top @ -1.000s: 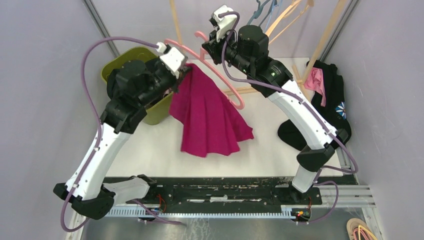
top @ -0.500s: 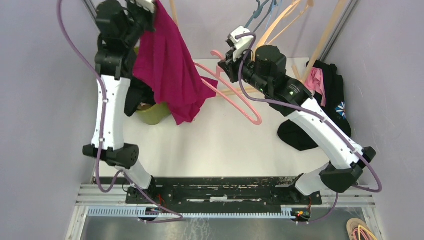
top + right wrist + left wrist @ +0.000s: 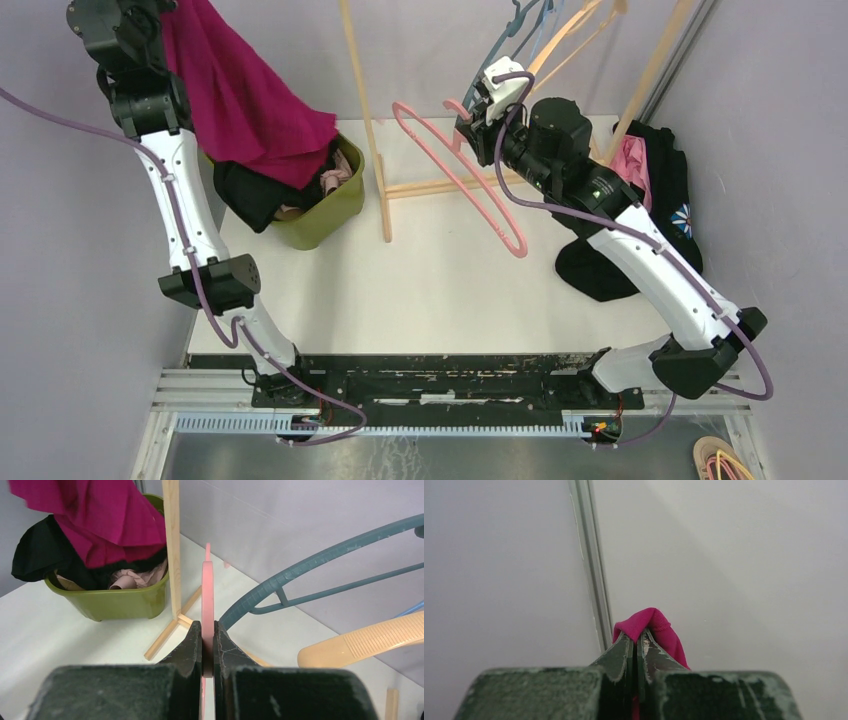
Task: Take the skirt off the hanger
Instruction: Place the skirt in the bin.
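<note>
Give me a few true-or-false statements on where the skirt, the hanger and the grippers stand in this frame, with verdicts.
1. The skirt hangs from the left gripper, clear of the pink hanger. True.
2. The right gripper is open beside the hanger. False: it is shut on the hanger, which carries no garment.
3. The skirt hangs over the green bin. True.
4. The green bin is empty. False: it holds black and pale pink clothes.
</note>
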